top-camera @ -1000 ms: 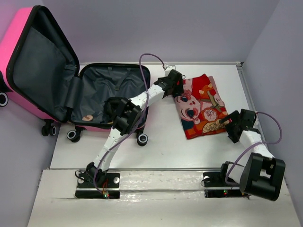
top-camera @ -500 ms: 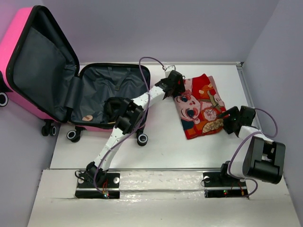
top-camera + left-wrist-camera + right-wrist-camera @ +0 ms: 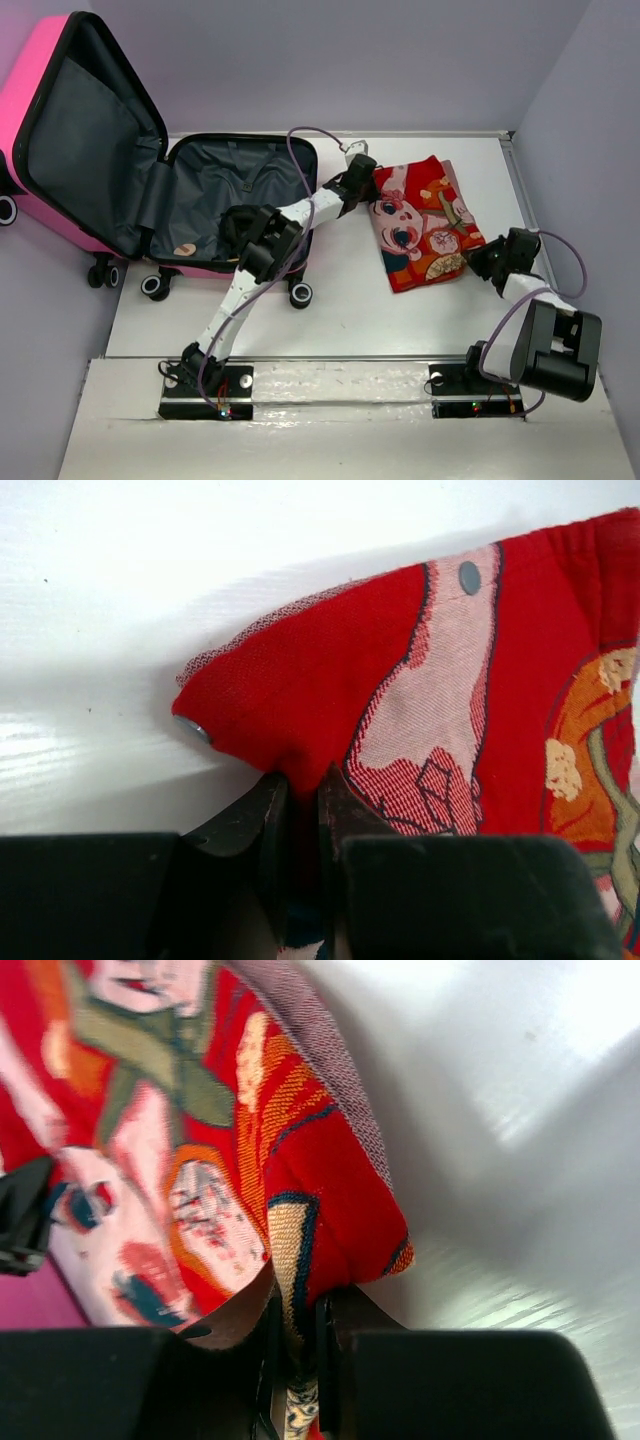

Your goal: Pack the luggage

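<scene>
Reaching out long from its base at the near edge of the desk (image 3: 340, 310), my left arm runs diagonally to the far right, its elbow passing over the near right corner of the luggage (image 3: 45, 75). My left pincer (image 3: 362, 178) comes down at the far-left corner of the red printed cloth (image 3: 425, 225). In the left wrist view its fingers are drawn nearly together, with the cloth's edge pinched between them just beside that corner. My right arm is folded up tight over its own base, the forearm angled to the far left. My right pincer (image 3: 484, 258) is low at the cloth's near-right edge, and the right wrist view shows it closed on a raised fold of the fabric. The cloth lies flat on the desk between my two pincers, outside the luggage. The luggage is open on the far-left part of the desk. Its pink lid stands up against the left wall with the grey lining facing in, and its lower half lies flat with the wheels toward me. Its right rim is just beside my left wrist, and it is well apart from my right pincer.
</scene>
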Motion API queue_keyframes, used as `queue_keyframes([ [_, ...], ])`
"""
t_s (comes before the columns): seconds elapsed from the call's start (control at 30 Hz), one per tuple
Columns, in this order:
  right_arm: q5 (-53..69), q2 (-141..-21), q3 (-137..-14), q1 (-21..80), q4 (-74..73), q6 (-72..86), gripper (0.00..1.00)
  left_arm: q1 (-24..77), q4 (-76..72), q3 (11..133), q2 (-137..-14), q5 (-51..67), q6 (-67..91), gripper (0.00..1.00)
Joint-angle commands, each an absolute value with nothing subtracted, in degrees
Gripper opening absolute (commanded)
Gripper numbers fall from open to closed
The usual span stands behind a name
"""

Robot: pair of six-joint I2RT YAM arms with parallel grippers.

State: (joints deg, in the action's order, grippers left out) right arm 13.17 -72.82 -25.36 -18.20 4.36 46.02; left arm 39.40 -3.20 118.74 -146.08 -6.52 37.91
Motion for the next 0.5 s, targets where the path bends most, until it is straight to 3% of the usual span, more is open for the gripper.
queue_keyframes([
  [0.0,17.6,-63.6,-25.8,-18.3,8.5,44.4,0.07,41.2,-8.3,116.0,-134.0,-5.8,34.1,0.06],
  [0.27,24.3,-57.7,-35.1,-16.0,3.1,43.8,0.07,41.3,-5.0,122.2,-124.6,-4.6,30.4,0.06],
  [0.47,20.5,-61.9,-46.6,-2.1,2.6,45.6,0.07,35.6,3.2,130.2,-120.4,-2.6,29.3,0.06],
])
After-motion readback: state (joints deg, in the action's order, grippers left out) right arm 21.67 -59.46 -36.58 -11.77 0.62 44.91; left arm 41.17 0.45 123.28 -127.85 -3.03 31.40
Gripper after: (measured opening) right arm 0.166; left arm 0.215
